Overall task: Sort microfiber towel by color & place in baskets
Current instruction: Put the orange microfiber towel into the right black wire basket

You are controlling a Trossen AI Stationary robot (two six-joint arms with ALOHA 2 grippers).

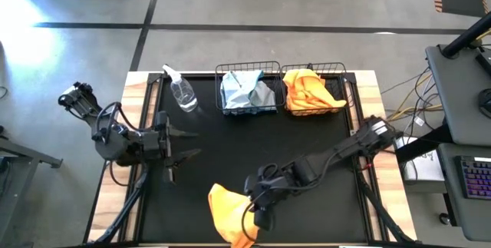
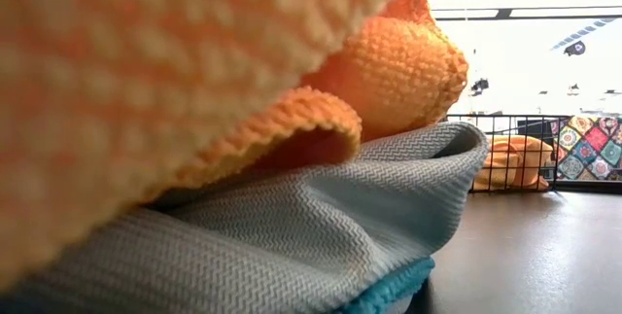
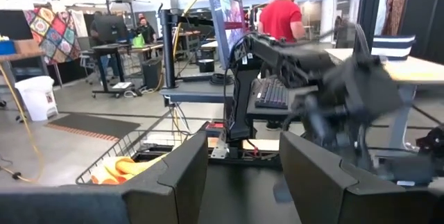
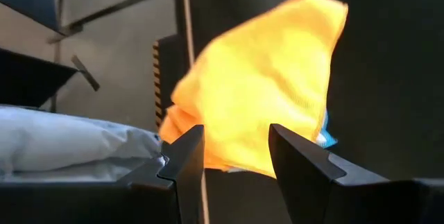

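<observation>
Hovering right gripper (image 1: 259, 219): fingers spread wide, empty, over bright orange microfiber towel (image 1: 228, 212) at table's (image 1: 307, 137) near edge.
Left gripper (image 1: 182, 143): fingers parted, empty.
Black wire-mesh baskets: blue-grey towels (image 1: 247, 89) in one (image 1: 247, 110), orange towels (image 1: 311, 91) in the other (image 1: 316, 111).

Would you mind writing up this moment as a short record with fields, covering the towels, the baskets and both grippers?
Left basket: holds pale blue-grey towels
Right basket: holds orange towels
Loose orange towel: at the table's near edge, a grey and a blue towel under it in the low view
Right gripper: open, beside the loose orange towel, not gripping it
Left gripper: open, empty, waiting at the table's left side
Spray bottle: lying left of the baskets
Table: black mat
</observation>
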